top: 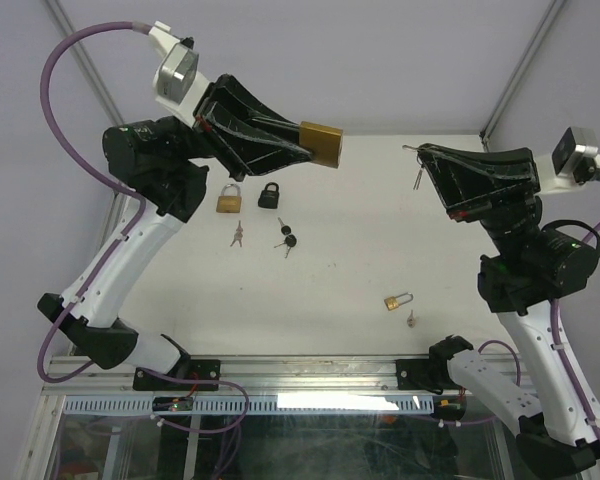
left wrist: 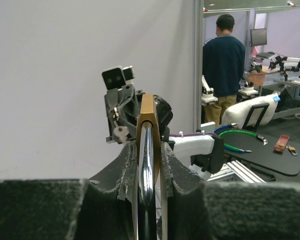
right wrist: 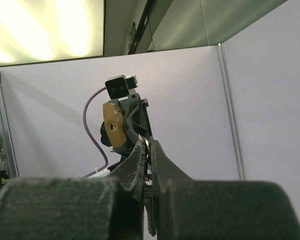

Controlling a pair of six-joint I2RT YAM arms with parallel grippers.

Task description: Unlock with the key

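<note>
left gripper (top: 310, 145) clamps the brass padlock (top: 323, 144) aloft, its keyhole (right wrist: 111, 128) facing the right gripper (top: 423, 152), which pinches the key (top: 410, 149), pointed leftward, level but well apart.

Robotics lab; white partition walls (left wrist: 90, 75); further robot arms (left wrist: 286, 62) stand beyond.
</note>
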